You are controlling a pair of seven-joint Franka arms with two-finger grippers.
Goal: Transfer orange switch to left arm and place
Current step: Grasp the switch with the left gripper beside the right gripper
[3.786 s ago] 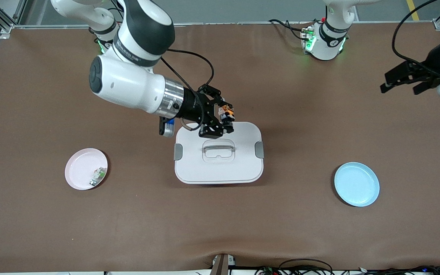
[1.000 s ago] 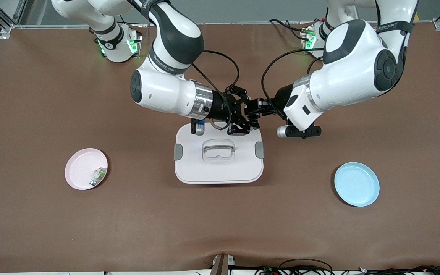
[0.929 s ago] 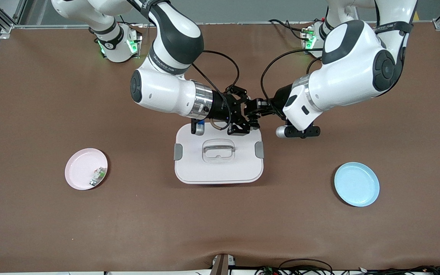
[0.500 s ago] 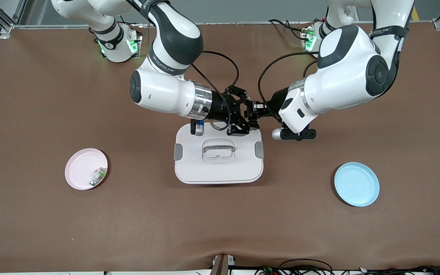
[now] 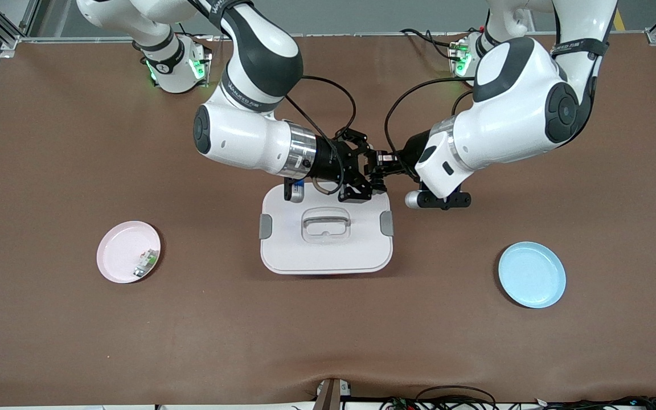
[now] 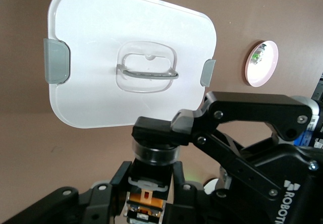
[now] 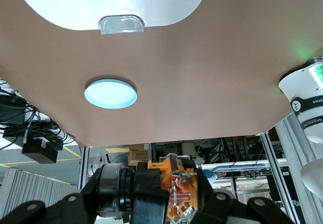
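- Blue plate (image 5: pixel 532 275) at 4 o'clock on the table, bare; nearest the front camera.
- Pink plate (image 5: pixel 128 251) at 8 o'clock, with a small green-and-white part (image 5: pixel 146 262) on it.
- Box (image 5: pixel 326 228) at centre, lid on, grey latches on 2 sides.
- Both grippers meet in the air over the box's 12 o'clock edge.
- Right gripper (image 5: pixel 359 173): jaws clamped tight on the orange switch (image 7: pixel 176 188), orange end against one jaw.
- Left gripper (image 5: pixel 378 171): fingers still closing on the switch's round black end (image 6: pixel 156 148). So only 1 grip on the part; handover not released.
- Handling, my read: tiny, light, rigid plastic. Stiff enough for a firm pinch; smooth round end could twist or slip in the jaws.
- Grip advice: take the flat body sides, not the orange terminal end. Those metal marks look thin and bendable.
- Risk: if the right gripper's jaws part before the left is square, the switch drops onto the lid.
- Writing: "ROBOTI…" cut off on the gripper body in the left wrist view. Arm-collar lettering unreadable.
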